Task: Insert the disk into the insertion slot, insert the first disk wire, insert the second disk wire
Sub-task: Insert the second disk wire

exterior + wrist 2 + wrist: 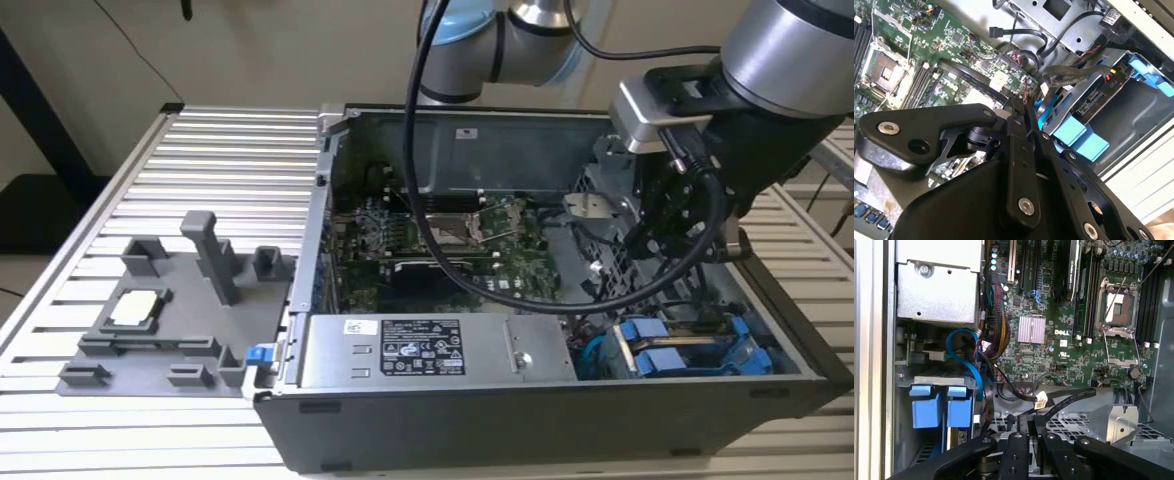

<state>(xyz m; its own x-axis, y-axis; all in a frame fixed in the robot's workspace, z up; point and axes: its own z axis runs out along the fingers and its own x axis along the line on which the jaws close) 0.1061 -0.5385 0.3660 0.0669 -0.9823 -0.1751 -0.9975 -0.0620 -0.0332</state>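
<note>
Looking down into an open computer case (561, 420) on the slatted desk (227, 150) — arm (787, 60) reaching in at the exterior view's right, upper part of the frame. Down at the pincer (1021, 111) (1033, 432) in both wrist views: black fingers (1016, 150) drawn right together, hardly a gap at the tips; cannot tell whether a wire is nipped there. Just beyond the tips, a black wire (1074, 395) with a white label (1040, 401), draped over the perforated cage (1074, 427) near the motherboard (1064, 365). And the disk (1093, 97) — seated in the insertion slot (936, 381), low at the exterior view's right, blue tabs (654, 350) facing out, just beside the labelled power supply box (414, 345). Over at the exterior view's left, a grey fixture tray (174, 330) lying on the desk, well apart from the pincer.
</note>
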